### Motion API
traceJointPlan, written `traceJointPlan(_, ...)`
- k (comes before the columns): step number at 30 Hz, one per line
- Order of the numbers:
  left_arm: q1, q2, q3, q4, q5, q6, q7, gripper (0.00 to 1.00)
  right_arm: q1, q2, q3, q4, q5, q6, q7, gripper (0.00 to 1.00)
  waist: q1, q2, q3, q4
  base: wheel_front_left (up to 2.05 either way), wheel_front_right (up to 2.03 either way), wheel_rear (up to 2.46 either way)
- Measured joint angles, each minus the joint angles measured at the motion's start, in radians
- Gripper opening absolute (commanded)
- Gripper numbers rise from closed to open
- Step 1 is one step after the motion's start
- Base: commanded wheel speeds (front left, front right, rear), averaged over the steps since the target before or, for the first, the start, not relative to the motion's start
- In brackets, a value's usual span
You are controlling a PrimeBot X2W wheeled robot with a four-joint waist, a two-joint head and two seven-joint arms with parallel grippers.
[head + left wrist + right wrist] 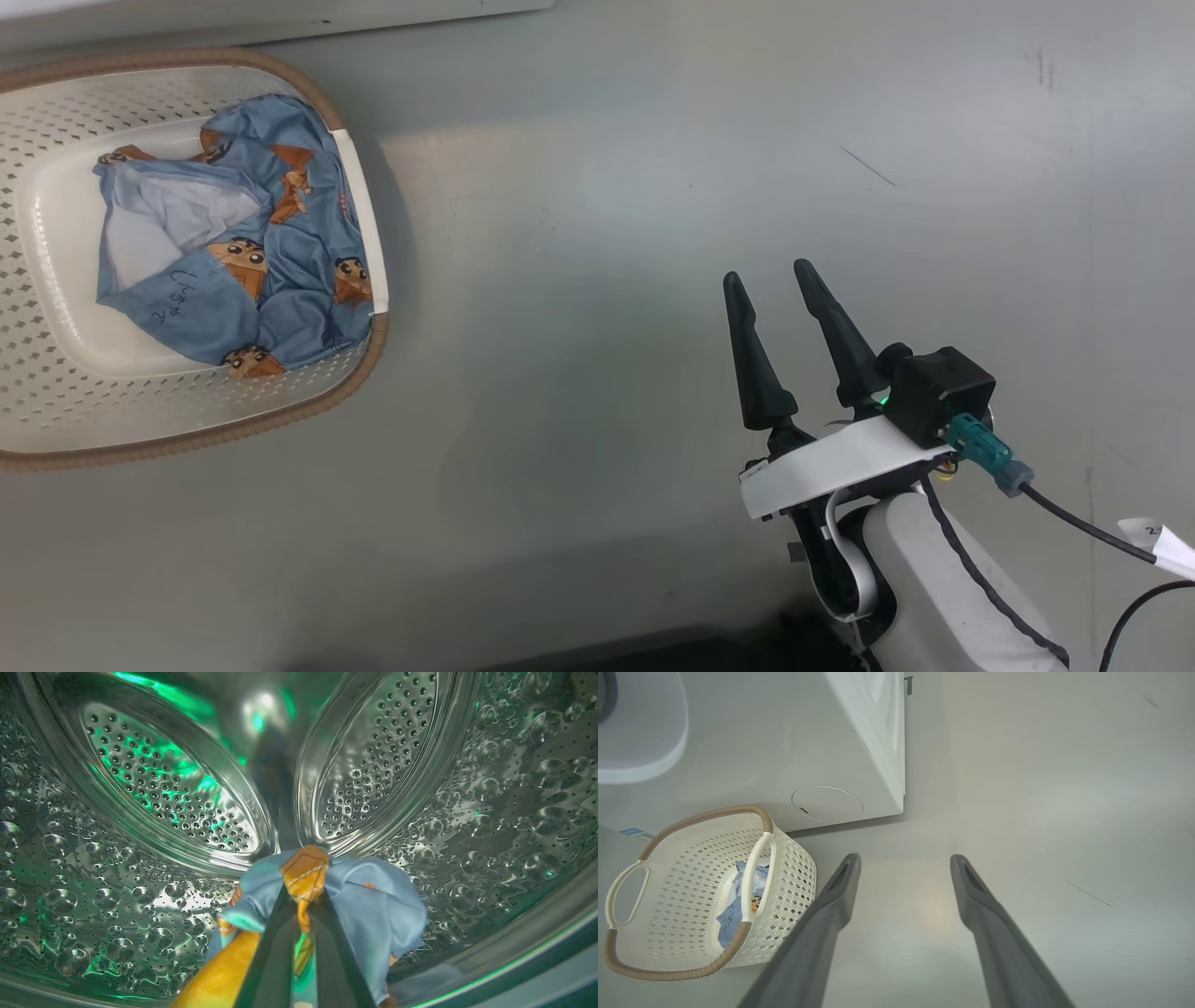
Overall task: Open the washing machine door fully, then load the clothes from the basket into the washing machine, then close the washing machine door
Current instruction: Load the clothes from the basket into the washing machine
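Head view, from the left: the basket [56, 373] is seen on the grey floor [607, 233], with the clothes [299, 280] lying crumpled in its right half. Dark handwriting is seen on the blue cloth, but it cannot be read. Well apart from it, at the lower right, the right gripper [767, 273] is held over bare floor on a pale forearm. Its fingers point up the view, are spread apart, and nothing is held between them. A white paper tag [1162, 543] is fixed to a cable at the right edge; its mark is too small to be read.

In the left wrist view, the left gripper [302, 893] is reached deep into the steel drum [490, 788]. Its fingers are pinched together on a blue garment [373, 905] with an orange print, which is bunched around the tips and hangs to their right.

In the right wrist view, a blue label [633, 833] is glimpsed at the far left, its text unreadable. The basket [677, 877] stands just in front of the washer [859, 742], to the left of the wide-open right gripper [905, 858].
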Motion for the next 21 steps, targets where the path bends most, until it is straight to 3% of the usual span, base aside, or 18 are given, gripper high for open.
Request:
traceJointPlan(14,-0.096,0.055,-0.091,-0.079,-0.031,0.000,-0.122,0.00,-0.001,0.000,0.035,-0.003,0.009,0.000,0.000,1.00,0.0000,0.0000,0.064,-0.033,0.00,0.00,0.00)
traceJointPlan(21,-0.104,0.074,-0.132,-0.026,-0.092,0.000,-0.100,0.00,-0.001,0.001,0.044,-0.002,0.018,0.000,0.000,1.00,0.0000,0.0000,0.075,-0.053,0.00,0.00,0.00)
